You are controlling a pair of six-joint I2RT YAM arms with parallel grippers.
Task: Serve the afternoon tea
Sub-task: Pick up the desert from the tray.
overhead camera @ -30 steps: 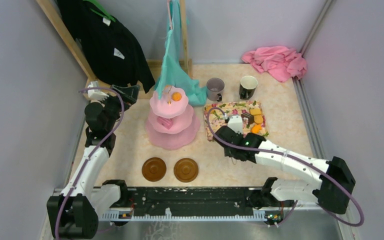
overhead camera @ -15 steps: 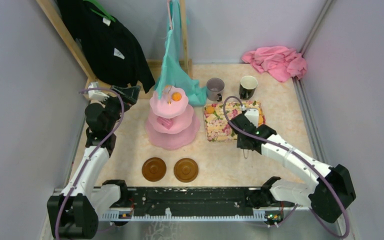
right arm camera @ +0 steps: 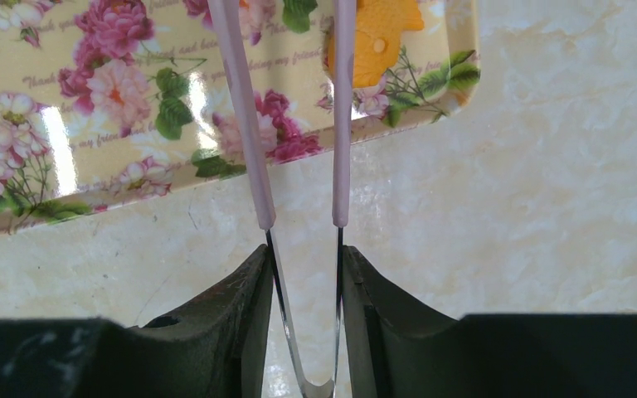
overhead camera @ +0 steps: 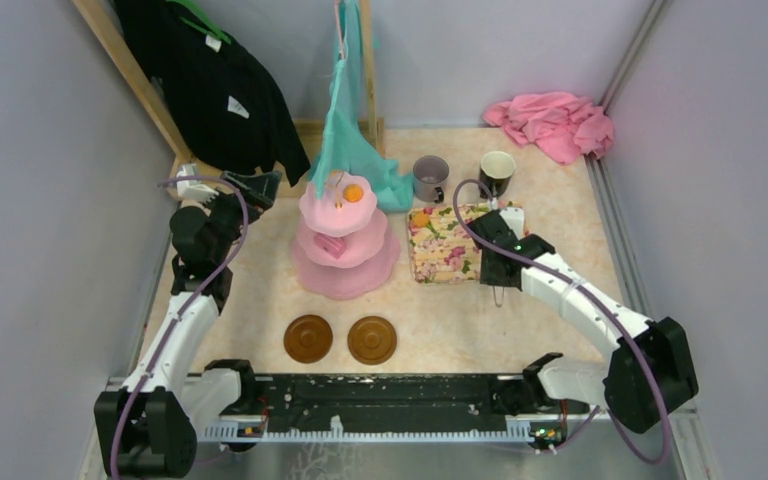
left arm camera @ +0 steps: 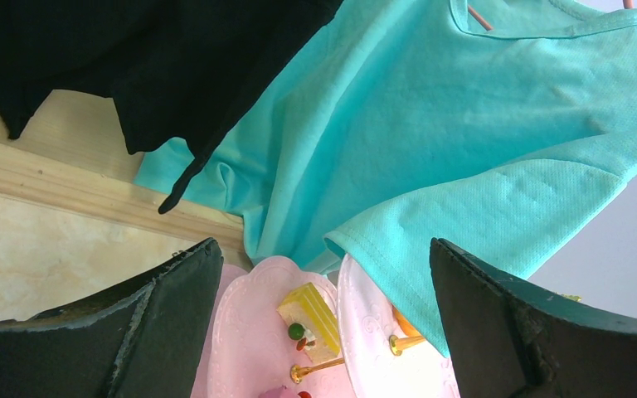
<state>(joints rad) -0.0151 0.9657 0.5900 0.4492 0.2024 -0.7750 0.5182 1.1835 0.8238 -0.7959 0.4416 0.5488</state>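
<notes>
Stand [overhead camera: 345, 262]: pink, three tiers with scalloped rims and a gold centre post, upright left of table [overhead camera: 260, 300] centre.
- top tier: orange cake [overhead camera: 353, 192]
- middle tier: pink cake [overhead camera: 330, 247]
- left wrist view also shows a yellow cake [left arm camera: 311, 317], a wedge with green and red dots on it, on one of the tiers

Teal fabric [overhead camera: 345, 130] hangs behind the stand and drapes over its far edge. A black garment [overhead camera: 215, 85] hangs further left.

Mugs are at the back. The grey mug [overhead camera: 430, 178] is just right of the fabric. The black mug [overhead camera: 496, 172] with a white lining stands right of it. Both are upright, just beyond the floral tray [overhead camera: 445, 255].

Two brown discs [overhead camera: 308, 338] lie flat side by side, near the arm bases and in front of the stand.

An orange tray cake [overhead camera: 420, 218] sits in the tray's far left corner. The right arm covers the tray's right part.

Left gripper [left arm camera: 323, 246]: jaws wide, nothing between them, up beside the stand and aimed at it.

Right gripper [right arm camera: 304, 253]: jaws narrow, clamped on the metal end of pink-sleeved tongs [right arm camera: 240, 124]. The tong arms reach over the tray edge. A yellow-orange cake [right arm camera: 377, 33] lies in a tray corner, and one tong arm crosses its edge.

Pink cloth [overhead camera: 555, 125] is bunched in the far right corner.
</notes>
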